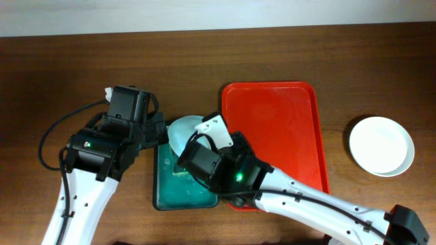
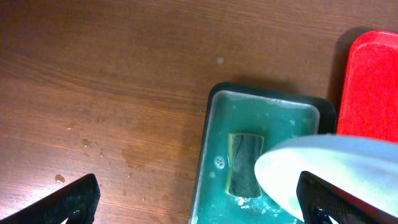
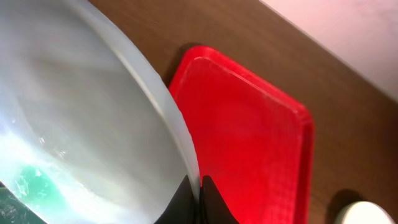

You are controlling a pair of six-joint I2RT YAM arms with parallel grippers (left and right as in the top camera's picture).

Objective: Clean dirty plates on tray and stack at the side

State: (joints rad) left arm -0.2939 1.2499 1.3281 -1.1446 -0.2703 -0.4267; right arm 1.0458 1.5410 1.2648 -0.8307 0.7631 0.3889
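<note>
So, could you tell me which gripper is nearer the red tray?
Right. The right gripper grips a plate over the basin, just beside the tray; the left gripper is open on the plate's far side, farther off.

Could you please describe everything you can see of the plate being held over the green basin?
The plate is round, shallow and pale blue-white, smooth like plastic. It is tilted over the dark teal basin, beside the red tray. The right tool pinches its rim. Teal-green wetness shows near its lower edge. From overhead the right arm hides most of it. Whether it touches the basin is unclear.
</note>
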